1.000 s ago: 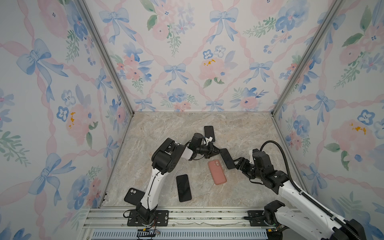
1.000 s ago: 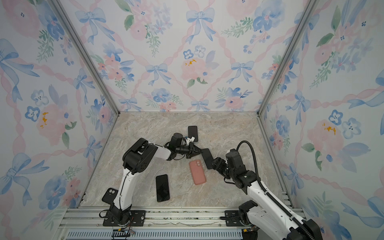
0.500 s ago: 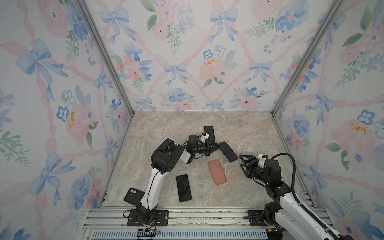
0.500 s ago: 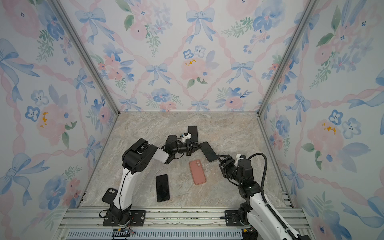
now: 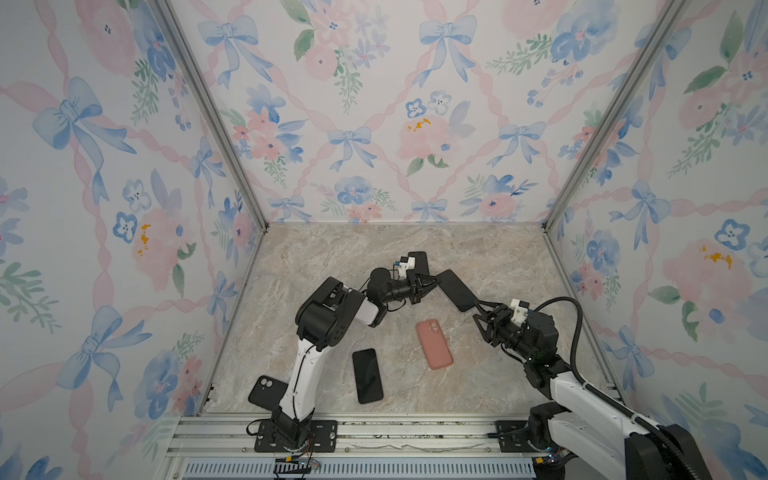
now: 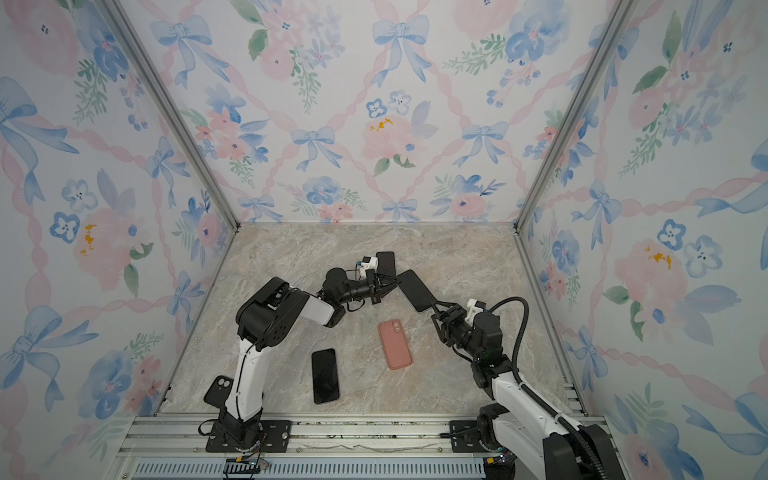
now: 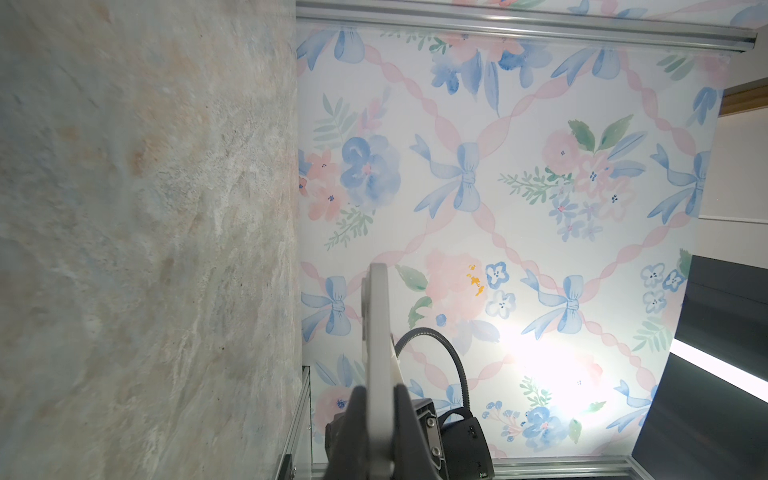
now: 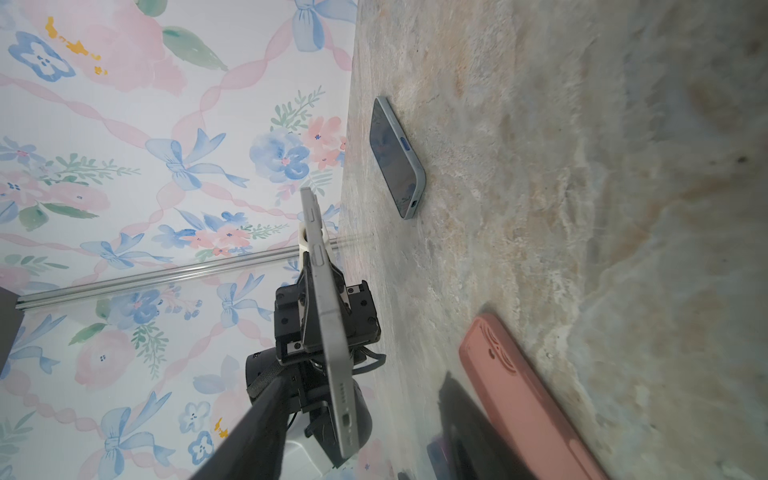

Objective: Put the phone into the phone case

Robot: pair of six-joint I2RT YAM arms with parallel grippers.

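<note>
The phone [image 5: 457, 291] [image 6: 417, 290], dark-screened with a silver edge, hangs tilted in the air above the table. My left gripper [image 5: 432, 282] [image 7: 380, 419] is shut on its far end. It shows edge-on in the left wrist view as the phone [image 7: 379, 332]. My right gripper [image 5: 482, 309] [image 8: 353, 440] is open, and its fingers [image 8: 249, 432] stand wide on either side of the phone's [image 8: 328, 332] free end without touching it. The pink phone case [image 5: 434, 344] [image 6: 395, 344] [image 8: 528, 399] lies on the table below, camera cut-out toward the back.
A black phone [image 5: 367, 376] [image 6: 325, 376] lies flat toward the front. Another phone [image 5: 419, 261] [image 8: 397, 158] lies behind the left gripper. A black case [image 5: 266, 390] sits at the front left beside the left arm's base. Patterned walls close three sides.
The left gripper has swung the phone a little toward the back. The right gripper drew away, then came back up to the phone's free end with its jaws narrower.
</note>
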